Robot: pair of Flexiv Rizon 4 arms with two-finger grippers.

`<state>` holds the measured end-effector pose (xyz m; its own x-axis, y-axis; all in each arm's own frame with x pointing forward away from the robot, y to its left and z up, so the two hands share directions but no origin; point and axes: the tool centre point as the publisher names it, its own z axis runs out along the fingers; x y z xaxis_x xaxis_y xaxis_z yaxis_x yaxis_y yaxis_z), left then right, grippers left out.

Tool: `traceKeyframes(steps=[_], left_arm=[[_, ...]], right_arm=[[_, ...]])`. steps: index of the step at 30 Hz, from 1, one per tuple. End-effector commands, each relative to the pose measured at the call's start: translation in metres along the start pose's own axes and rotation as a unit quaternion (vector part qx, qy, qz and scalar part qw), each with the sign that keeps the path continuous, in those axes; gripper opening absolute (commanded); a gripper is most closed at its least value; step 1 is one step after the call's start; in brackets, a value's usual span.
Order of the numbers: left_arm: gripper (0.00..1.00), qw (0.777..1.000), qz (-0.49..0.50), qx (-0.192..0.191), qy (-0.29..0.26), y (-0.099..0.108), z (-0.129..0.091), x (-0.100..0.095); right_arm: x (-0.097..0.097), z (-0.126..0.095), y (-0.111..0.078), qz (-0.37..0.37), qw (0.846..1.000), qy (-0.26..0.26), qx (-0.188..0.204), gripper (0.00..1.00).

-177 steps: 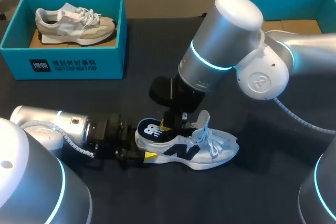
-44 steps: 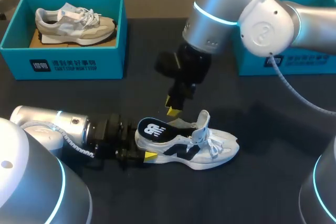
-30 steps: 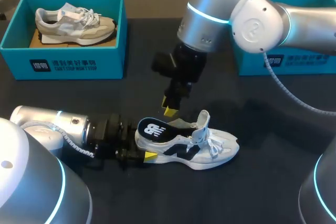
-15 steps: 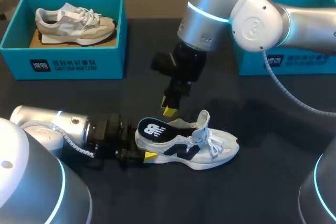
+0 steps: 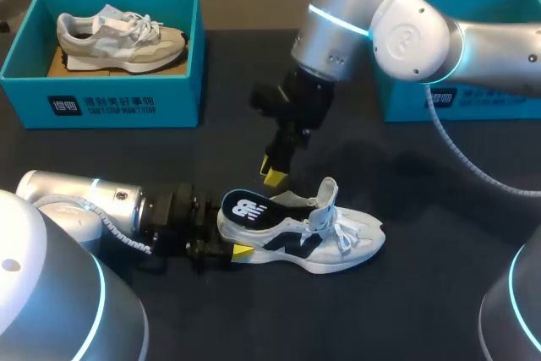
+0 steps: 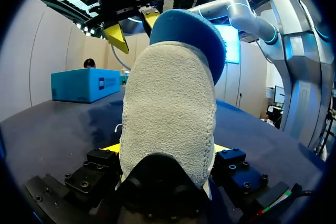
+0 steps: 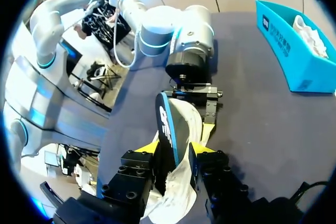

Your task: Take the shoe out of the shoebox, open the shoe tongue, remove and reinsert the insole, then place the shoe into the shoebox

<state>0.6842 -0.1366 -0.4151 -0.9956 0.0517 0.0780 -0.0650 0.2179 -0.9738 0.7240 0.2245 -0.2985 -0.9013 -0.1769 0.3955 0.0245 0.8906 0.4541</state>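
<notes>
- Head view: two arms, two shoes, two shoeboxes and one insole. The white-and-navy shoe [image 5: 338, 238] rests on its sole on the dark tabletop [image 5: 423, 302], toe toward 3 o'clock and tongue raised. The navy insole [image 5: 247, 208] juts up out of its heel opening.
- The left arm [image 5: 110, 205] comes in from 8 o'clock. The left jaws are clenched on the shoe's heel. One yellow fingertip [image 5: 242, 251] shows and the other is hidden behind the heel.
- The right arm [image 5: 355, 14] comes in from 2 o'clock. The right jaws hang just above the insole, at the shoe's 11 o'clock. From here their tips overlap, so the gap is hard to read.
- The left shoebox [image 5: 101, 106], at 10 o'clock, holds the beige shoe [image 5: 118, 35]. The right shoebox [image 5: 473, 101], at 2 o'clock, is largely covered by the right arm, and its inside is hidden.
- Left wrist view: the grey heel [image 6: 168, 124] fills the space between the left jaws and covers most of both yellow tips. The insole [image 6: 194, 35] rises above it.
- Right wrist view: the right jaws are released and grasp nothing. The insole's edge [image 7: 167, 127] is seen through the gap between their fingertips [image 7: 148, 149]. The shoe's toe end runs out of sight beneath them. The left shoebox [image 7: 294, 59] is cut off at the rim.
</notes>
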Motion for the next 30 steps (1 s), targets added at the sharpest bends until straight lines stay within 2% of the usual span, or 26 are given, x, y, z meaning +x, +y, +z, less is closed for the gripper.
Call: traceKeyframes(steps=[1,8,17,24,30], left_arm=[[0.00,1.000,0.000,-0.001,-0.002,0.000,0.000,0.000],[0.00,1.000,0.000,-0.001,-0.002,0.000,0.000,0.000],[0.00,1.000,0.000,-0.001,-0.002,0.000,0.000,0.000],[0.00,1.000,0.000,-0.001,-0.002,0.000,0.000,0.000],[0.00,1.000,0.000,-0.001,-0.002,0.000,0.000,0.000]], right_arm=[[-0.005,0.003,0.001,0.002,1.000,0.012,0.001,0.35],[-0.007,0.007,0.003,0.006,0.999,0.036,0.002,0.37],[-0.019,0.017,0.010,0.002,0.998,0.058,0.004,0.31],[-0.015,0.023,0.010,0.009,0.997,0.081,0.002,0.35],[-0.008,0.024,0.007,0.012,0.997,0.081,-0.005,0.36]])
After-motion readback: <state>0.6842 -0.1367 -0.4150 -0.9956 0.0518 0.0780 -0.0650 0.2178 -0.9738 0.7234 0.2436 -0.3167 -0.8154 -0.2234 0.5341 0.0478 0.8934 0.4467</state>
